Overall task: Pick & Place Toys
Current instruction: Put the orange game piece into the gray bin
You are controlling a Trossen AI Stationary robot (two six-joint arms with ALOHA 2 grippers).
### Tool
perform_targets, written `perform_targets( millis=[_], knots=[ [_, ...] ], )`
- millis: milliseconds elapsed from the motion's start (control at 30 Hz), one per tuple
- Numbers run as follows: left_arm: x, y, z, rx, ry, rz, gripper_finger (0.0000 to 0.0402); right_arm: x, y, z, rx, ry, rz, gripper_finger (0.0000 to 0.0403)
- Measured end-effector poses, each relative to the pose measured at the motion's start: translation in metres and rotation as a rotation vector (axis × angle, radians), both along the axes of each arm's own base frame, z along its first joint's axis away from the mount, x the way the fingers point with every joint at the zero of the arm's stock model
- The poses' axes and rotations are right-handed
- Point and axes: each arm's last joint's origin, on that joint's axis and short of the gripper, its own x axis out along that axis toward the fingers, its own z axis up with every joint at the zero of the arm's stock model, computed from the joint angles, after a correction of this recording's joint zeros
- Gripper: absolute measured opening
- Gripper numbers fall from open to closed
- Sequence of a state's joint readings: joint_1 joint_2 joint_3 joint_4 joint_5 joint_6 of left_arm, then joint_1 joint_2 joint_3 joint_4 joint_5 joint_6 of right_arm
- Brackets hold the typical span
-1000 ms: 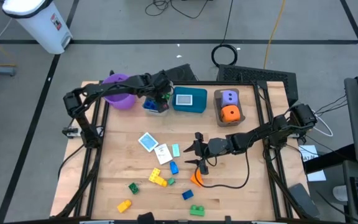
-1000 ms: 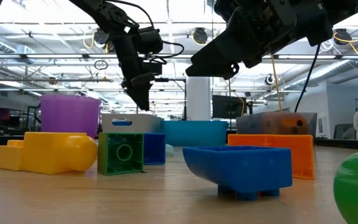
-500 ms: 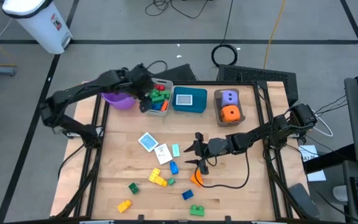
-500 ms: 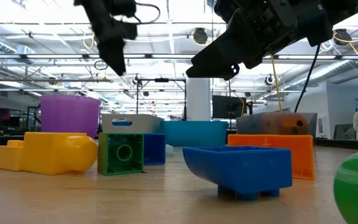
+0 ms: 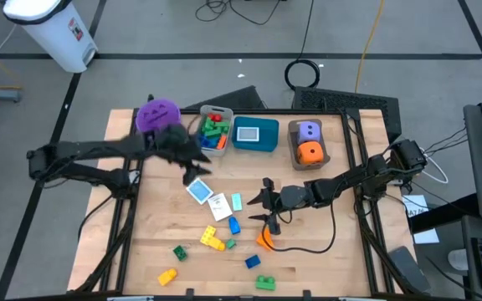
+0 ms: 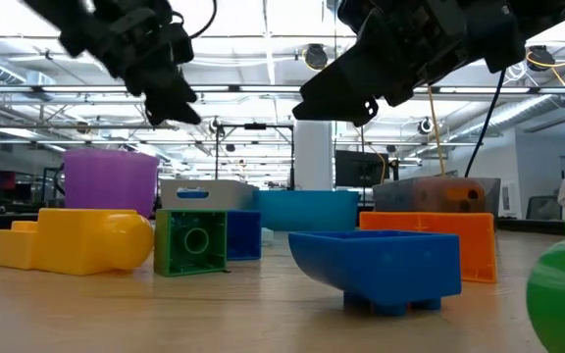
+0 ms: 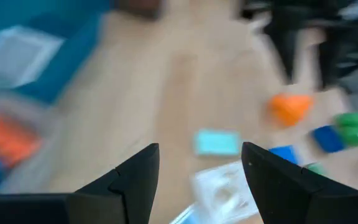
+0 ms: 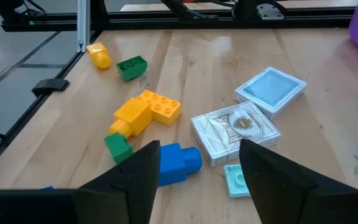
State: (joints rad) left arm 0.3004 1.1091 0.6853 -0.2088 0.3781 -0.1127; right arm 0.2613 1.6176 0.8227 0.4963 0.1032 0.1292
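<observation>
Both grippers gaped empty: left gripper (image 5: 196, 171) just above the blue card (image 5: 198, 191), blurred; right gripper (image 5: 266, 209) beside the orange brick.

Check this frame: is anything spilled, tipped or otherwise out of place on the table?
Nothing looks spilled or damaged. Loose bricks, like the yellow brick and blue brick, and the cards lie scattered mid-table, unsorted. The orange brick sits right beside the right gripper, which hovers open and empty. The left gripper is open and empty too.
</observation>
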Motion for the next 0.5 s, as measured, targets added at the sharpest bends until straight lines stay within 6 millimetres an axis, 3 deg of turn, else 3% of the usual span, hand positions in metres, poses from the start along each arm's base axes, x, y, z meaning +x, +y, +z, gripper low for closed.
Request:
perform_targets(
  millis=[100,233,500],
  knots=[
    [0.004,-0.025,-0.025,-0.016,-0.135,-0.081,0.0237,-0.002,0.007,0.000,-0.007,-0.002,0.027,0.0210],
    [0.007,-0.059,-0.037,0.005,-0.337,-0.171,0.0237,-0.007,0.028,0.002,-0.014,-0.013,0.090,0.0210],
    [0.002,-0.130,-0.035,0.141,-0.502,-0.188,0.0237,-0.026,0.086,0.015,-0.125,0.018,-0.028,0.0210]
  ],
)
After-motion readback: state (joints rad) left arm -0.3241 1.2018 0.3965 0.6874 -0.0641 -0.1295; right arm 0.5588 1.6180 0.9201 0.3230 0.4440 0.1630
